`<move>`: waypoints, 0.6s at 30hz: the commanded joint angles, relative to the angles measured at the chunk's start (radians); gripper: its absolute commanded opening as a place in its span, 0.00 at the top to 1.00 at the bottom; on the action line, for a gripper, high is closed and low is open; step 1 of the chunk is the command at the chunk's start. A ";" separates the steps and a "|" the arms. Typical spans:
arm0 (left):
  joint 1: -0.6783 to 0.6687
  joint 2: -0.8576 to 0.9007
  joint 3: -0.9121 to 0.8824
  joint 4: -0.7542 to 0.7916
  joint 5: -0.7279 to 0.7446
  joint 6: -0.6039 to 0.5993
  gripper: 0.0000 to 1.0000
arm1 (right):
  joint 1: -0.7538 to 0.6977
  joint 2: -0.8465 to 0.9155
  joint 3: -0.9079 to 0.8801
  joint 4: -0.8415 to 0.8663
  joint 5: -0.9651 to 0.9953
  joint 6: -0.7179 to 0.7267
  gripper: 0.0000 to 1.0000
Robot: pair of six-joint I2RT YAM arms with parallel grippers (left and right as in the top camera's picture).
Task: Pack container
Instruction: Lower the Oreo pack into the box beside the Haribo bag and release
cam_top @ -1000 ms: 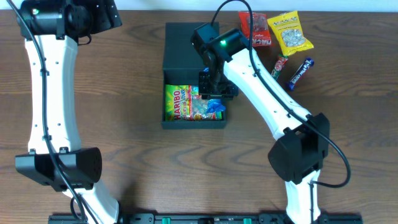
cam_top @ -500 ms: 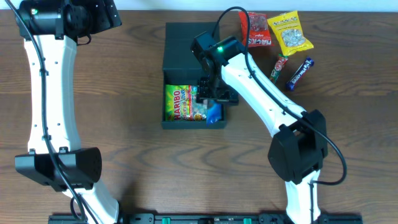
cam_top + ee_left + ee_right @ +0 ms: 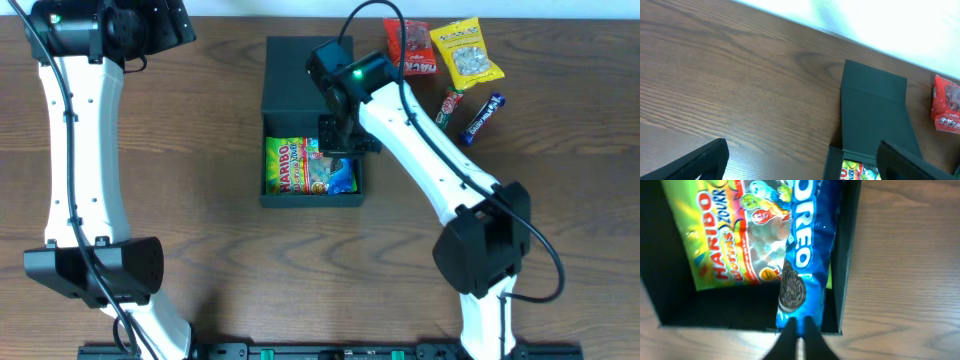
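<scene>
Brown wooden table fills the overhead view. On it, in the upper middle of the frame, sits the container, with its flap lid laid open toward the top edge. Inside, a Haribo packet lies in the left part. A blue Oreo packet lies along the right wall and touches the Haribo packet's right edge. The right gripper is over the right side of the container, its fingers pinched narrow above the Oreo packet. The left gripper hangs at the upper left of the overhead frame, well apart from the container, with fingers spread wide and holding nothing. At the upper right lie a red packet, a yellow packet and two small bars.
</scene>
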 commanded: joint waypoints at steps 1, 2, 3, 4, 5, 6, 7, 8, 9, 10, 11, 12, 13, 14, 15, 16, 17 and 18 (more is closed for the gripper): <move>0.003 -0.005 0.021 -0.001 0.006 0.000 0.05 | 0.011 -0.037 0.005 -0.006 -0.039 -0.111 0.99; 0.003 -0.005 0.021 -0.001 0.006 0.000 0.05 | 0.014 -0.036 -0.011 -0.005 -0.041 -0.119 0.98; 0.003 -0.005 0.021 -0.002 0.006 0.000 0.05 | 0.017 -0.033 -0.025 -0.002 -0.040 -0.119 0.99; 0.003 -0.005 0.021 -0.002 0.006 -0.001 0.05 | 0.017 -0.031 -0.037 0.004 -0.041 -0.121 0.99; 0.003 -0.005 0.021 -0.001 0.006 -0.001 0.05 | 0.017 -0.031 -0.052 0.013 -0.041 -0.121 0.99; 0.003 -0.005 0.021 -0.001 0.006 -0.001 0.05 | 0.016 -0.031 -0.067 0.025 -0.041 -0.121 0.99; 0.003 -0.005 0.021 0.000 0.006 -0.001 0.05 | 0.016 -0.031 -0.079 0.035 -0.044 -0.122 0.99; 0.003 -0.005 0.021 0.000 0.006 0.000 0.05 | 0.016 -0.031 -0.103 0.055 -0.053 -0.123 0.99; 0.003 -0.005 0.021 -0.001 0.006 -0.001 0.05 | 0.016 -0.031 -0.114 0.066 -0.058 -0.131 0.99; 0.003 -0.005 0.021 -0.001 0.006 0.000 0.05 | 0.016 -0.031 -0.132 0.079 -0.060 -0.140 0.99; 0.003 -0.005 0.021 0.000 0.006 -0.001 0.05 | 0.017 -0.031 -0.160 0.096 -0.060 -0.140 0.99; 0.003 -0.005 0.021 0.000 0.006 -0.001 0.05 | 0.017 -0.031 -0.180 0.106 -0.060 -0.140 0.99; 0.003 -0.005 0.021 -0.001 0.006 -0.001 0.05 | 0.017 -0.031 -0.203 0.113 -0.060 -0.140 0.99; 0.003 -0.005 0.021 -0.001 0.006 0.000 0.05 | 0.014 -0.031 -0.226 0.121 -0.060 -0.140 0.99; 0.003 -0.005 0.021 -0.001 0.006 0.000 0.05 | 0.012 -0.031 -0.250 0.121 -0.060 -0.140 0.99; 0.003 -0.005 0.021 0.000 0.006 -0.001 0.05 | 0.009 -0.031 -0.264 0.121 -0.059 -0.140 0.99; 0.003 -0.005 0.021 0.000 0.006 -0.001 0.05 | 0.006 -0.031 -0.273 0.121 -0.059 -0.140 0.99; 0.003 -0.005 0.021 0.000 0.006 -0.001 0.05 | 0.003 -0.031 -0.277 0.120 -0.059 -0.140 0.99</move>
